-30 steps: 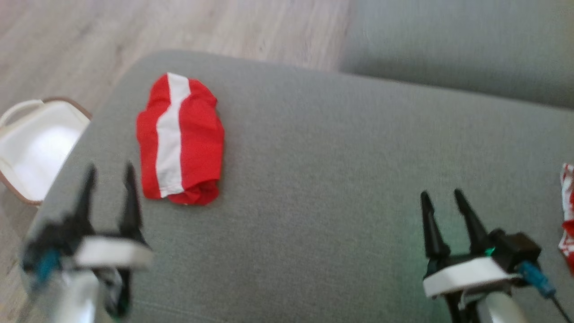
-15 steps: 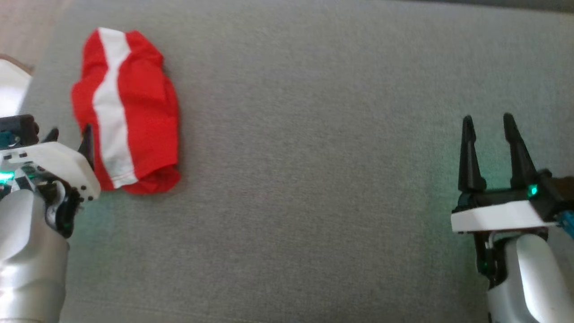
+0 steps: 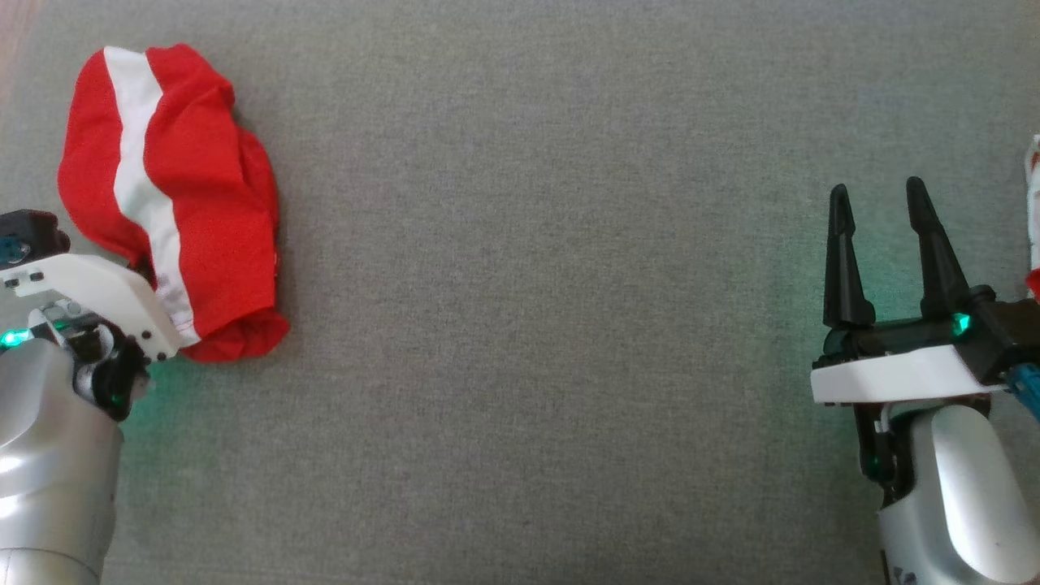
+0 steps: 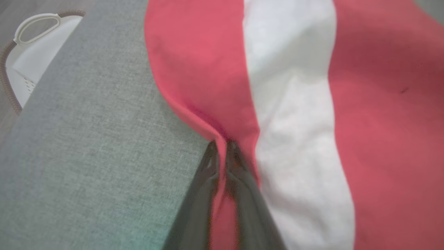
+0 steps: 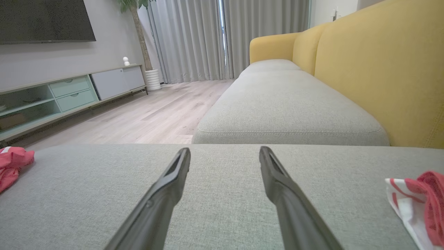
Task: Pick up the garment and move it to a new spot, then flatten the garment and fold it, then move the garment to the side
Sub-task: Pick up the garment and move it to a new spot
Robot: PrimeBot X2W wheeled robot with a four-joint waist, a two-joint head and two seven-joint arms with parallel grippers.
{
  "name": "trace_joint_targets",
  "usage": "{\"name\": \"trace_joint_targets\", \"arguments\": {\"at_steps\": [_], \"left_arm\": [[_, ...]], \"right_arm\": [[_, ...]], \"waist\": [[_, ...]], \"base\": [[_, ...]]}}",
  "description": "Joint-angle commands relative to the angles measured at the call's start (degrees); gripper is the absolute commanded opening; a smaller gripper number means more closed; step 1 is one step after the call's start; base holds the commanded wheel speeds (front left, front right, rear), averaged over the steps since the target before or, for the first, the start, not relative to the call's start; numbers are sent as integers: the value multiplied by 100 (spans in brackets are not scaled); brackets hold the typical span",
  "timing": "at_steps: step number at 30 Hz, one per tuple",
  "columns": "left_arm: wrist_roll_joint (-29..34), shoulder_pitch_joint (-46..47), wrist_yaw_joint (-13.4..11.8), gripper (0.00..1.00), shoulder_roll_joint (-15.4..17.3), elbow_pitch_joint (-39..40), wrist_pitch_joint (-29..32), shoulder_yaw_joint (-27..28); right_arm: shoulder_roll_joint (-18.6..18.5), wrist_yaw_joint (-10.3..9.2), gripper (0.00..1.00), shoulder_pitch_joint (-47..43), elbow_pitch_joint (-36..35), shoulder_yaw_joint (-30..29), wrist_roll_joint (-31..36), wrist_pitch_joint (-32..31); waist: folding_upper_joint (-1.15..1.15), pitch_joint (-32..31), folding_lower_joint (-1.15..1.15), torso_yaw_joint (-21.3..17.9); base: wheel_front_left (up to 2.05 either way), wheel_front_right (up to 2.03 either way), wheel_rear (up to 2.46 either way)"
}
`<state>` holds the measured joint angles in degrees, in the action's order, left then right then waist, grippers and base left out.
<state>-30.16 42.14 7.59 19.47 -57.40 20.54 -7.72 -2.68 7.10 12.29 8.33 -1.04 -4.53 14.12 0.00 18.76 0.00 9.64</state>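
We see a garment (image 3: pixel 195 187) made of soft red and white cloth that is not shiny. The sofa cushion (image 3: pixel 528 284) is rough grey woven cloth. Our right claw (image 3: pixel 876 187) looks like smooth dark plastic, and the floor (image 5: pixel 166 111) is pale wood.

**Left pinched, right open**

Our left gripper (image 4: pixel 222 147) sits at the near left, wrist tilted over, its fingers nipped together on a fold of the garment (image 4: pixel 295 104). Our right gripper (image 3: pixel 876 185) hovers at the near right, fingers spread and pointing far.
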Motion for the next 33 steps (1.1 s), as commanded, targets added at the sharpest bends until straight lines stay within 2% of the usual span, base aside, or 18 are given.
{"name": "trace_joint_targets", "arguments": {"at_steps": [1, 6, 13, 16, 19, 25, 33], "left_arm": [[-67, 91, -11, 0, 312, 98, -108, 97], [-479, 256, -10, 0, 337, 643, -850, 1], [-1118, 323, -10, 0, 455, 2168, -1395, -485], [-1290, 302, -10, 0, 498, 2838, -1403, -661], [-1572, 236, -10, 0, 406, 3444, -1353, -715], [-1577, 130, -140, 0, 131, 4367, -1102, -1009], [-1424, 246, -458, 0, -322, 4894, -803, -1460]], "right_arm": [[-20, 39, 100, 47, -170, 129, -1, 19], [-20, 39, 100, 7, -76, 182, -104, 39], [-20, 39, 100, -101, 144, 320, -352, 74], [-20, 39, 100, -152, 217, 348, -469, 82], [-20, 39, 100, -175, 225, 383, -579, 85], [-20, 39, 100, -135, 148, 507, -762, 86], [-20, 39, 100, 63, 51, 682, -922, 87]], "waist": [[0, -54, 0, -1], [0, -289, 0, -23], [0, -706, 0, -131], [0, -859, 0, -214], [0, -955, 0, -331], [0, -919, 0, -666], [0, -659, 0, -1373]], "base": [[0, 0, 0], [0, 0, 0], [0, 0, 0], [0, 0, 0], [0, 0, 0], [0, 0, 0], [0, 0, 0]]}}
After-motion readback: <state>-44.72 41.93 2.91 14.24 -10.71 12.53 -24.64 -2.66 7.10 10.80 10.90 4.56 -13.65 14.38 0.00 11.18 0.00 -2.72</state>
